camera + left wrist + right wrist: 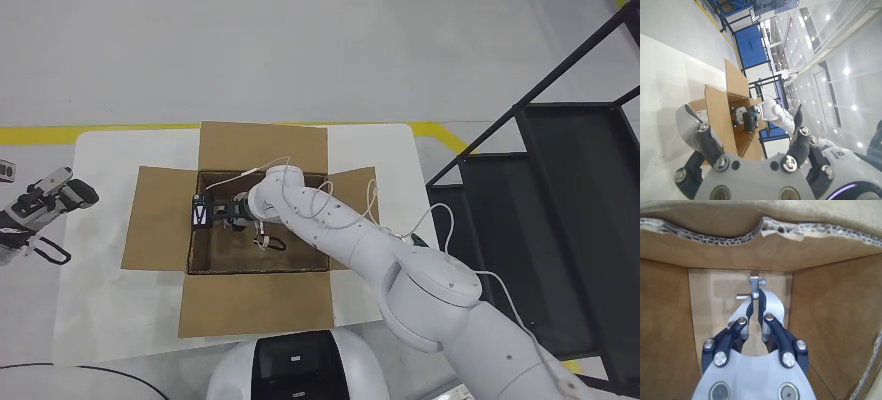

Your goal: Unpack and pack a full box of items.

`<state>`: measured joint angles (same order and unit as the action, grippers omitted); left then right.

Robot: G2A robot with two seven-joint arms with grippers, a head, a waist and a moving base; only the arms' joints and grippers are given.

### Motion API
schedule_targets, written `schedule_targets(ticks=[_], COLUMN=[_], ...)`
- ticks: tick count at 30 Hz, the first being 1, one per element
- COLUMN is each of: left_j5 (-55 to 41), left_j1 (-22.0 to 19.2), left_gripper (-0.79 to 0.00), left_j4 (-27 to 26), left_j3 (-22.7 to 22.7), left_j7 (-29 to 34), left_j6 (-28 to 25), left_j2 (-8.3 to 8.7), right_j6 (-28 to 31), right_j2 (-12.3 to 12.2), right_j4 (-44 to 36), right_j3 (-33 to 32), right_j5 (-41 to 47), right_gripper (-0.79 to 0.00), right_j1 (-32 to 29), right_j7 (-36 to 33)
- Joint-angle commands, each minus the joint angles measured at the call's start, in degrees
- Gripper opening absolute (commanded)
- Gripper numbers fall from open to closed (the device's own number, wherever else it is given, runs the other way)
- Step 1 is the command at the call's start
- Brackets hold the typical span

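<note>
Top view. Item: cardboard box (pixel 262 148), all four flaps folded outward, resting on the white counter (pixel 100 290). Item: right tool (pixel 203 213) — down inside the box, tips close to the wall farthest from its own arm, with the white arm crossing the opposite rim behind it. Item: left tool (pixel 80 192) — at the counter's edge, well apart from the box, with the box's nearest flap ahead of its tips. Dark metal steps (pixel 560 200) stand behind the right arm, off the counter.

Left wrist view. The left tool is spread wide, with nothing between its fingers (pixel 691 121). The grey-tipped finger and the black-padded one stand far apart. Beyond the tips is the box on the counter, flaps open. Within its opening is the right tool, a black camera block at its wrist.

Right wrist view. The right tool is clamped on a small metal part (pixel 754 285): a flat steel bracket pinched between the black pads (pixel 762 303). A bolt head shows on one side of it and a short round pin projects from the other. The part stands out past the tips, inside the box. Brown cardboard walls flank the tool on both sides. A paler cardboard panel lies straight ahead of the tips, with a torn corrugated edge beyond it. Whether the part touches the cardboard ahead cannot be told.
</note>
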<state>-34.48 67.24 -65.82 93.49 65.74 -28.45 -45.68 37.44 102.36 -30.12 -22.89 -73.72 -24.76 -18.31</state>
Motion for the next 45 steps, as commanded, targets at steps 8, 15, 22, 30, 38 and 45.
schedule_targets(ticks=[8, 15, 22, 30, 38, 45], left_j5=[0.0, 0.0, 0.0, 0.0, 0.0, 0.0], left_j1=[0.0, 0.0, 0.0, 0.0, 0.0, 0.0], left_gripper=[0.0, 0.0, 0.0, 0.0, 0.0, 0.0], left_j4=[0.0, 0.0, 0.0, 0.0, 0.0, 0.0], left_j3=[0.0, 0.0, 0.0, 0.0, 0.0, 0.0], left_j7=[0.0, 0.0, 0.0, 0.0, 0.0, 0.0], left_j6=[0.0, 0.0, 0.0, 0.0, 0.0, 0.0], left_j2=[0.0, 0.0, 0.0, 0.0, 0.0, 0.0], right_j6=[1.3, 5.7, 9.5, 12.4, 16.5, 14.9], right_j2=[-1.3, -4.6, -10.1, -17.5, -22.3, -24.8], right_j4=[-0.2, -5.4, -18.7, -41.3, -64.0, -74.7], right_j3=[-1.5, -4.5, -10.1, -21.7, -32.8, -41.8], right_j5=[-0.2, -0.9, -2.1, -2.2, 3.5, 8.8], right_gripper=[-0.785, -0.785, -0.785, -0.785, -0.785, -0.785], right_j1=[-0.5, -2.0, -7.7, -20.3, -33.4, -42.2], right_j7=[1.3, 1.9, -0.7, -11.9, -21.8, -21.8])
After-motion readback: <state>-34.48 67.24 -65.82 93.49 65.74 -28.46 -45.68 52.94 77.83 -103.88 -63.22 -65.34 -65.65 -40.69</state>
